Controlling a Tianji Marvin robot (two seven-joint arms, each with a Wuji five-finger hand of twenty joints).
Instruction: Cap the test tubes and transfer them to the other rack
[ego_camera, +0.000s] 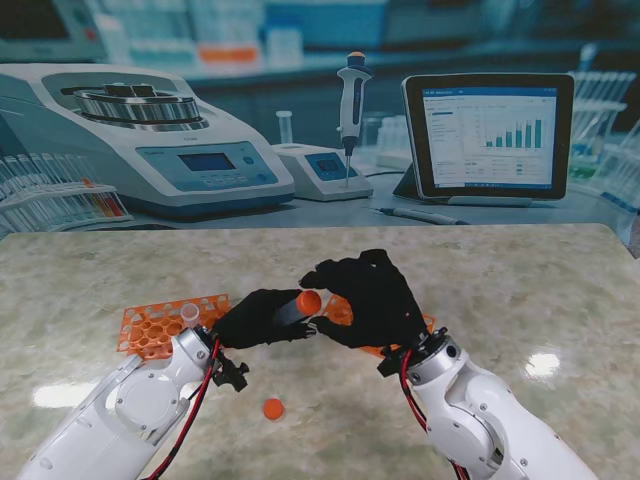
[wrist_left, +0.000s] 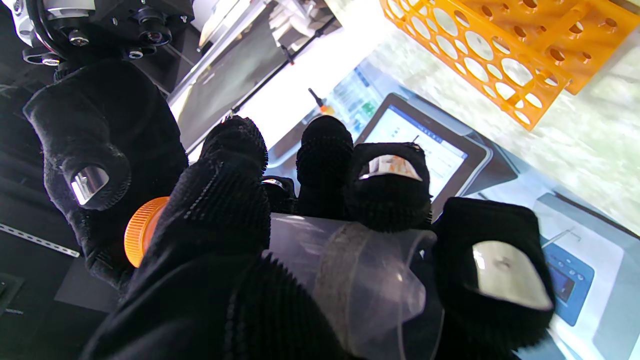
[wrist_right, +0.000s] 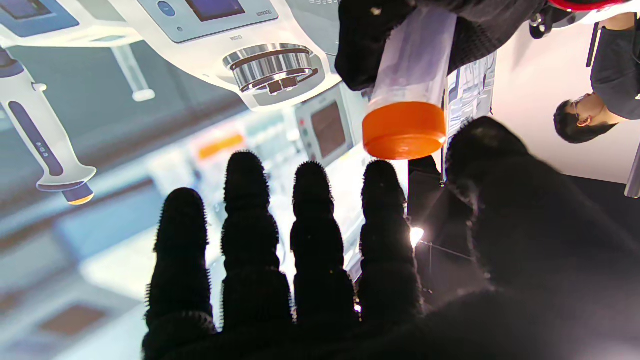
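Gripping a clear tube (ego_camera: 292, 308) near the centre of the stand's view, the left hand (ego_camera: 255, 318) has its black-gloved fingers (wrist_left: 220, 200) wrapped tight around the barrel. The tube lies tilted, its orange cap (ego_camera: 309, 302) pointing toward the right hand (ego_camera: 372, 298). That hand sits just beside the cap with its fingers (wrist_right: 310, 230) curved and part open, holding nothing; the right wrist view shows the cap (wrist_right: 404, 129) close to the thumb, but contact cannot be told. An orange rack (ego_camera: 160, 325) lies at lower left of the stand's view, with one open tube (ego_camera: 189, 314) standing in it. A second orange rack (ego_camera: 345, 312) is mostly hidden behind the right hand. A loose orange cap (ego_camera: 273, 408) rests on the marble table (ego_camera: 520, 290), near the bottom centre of the frame.
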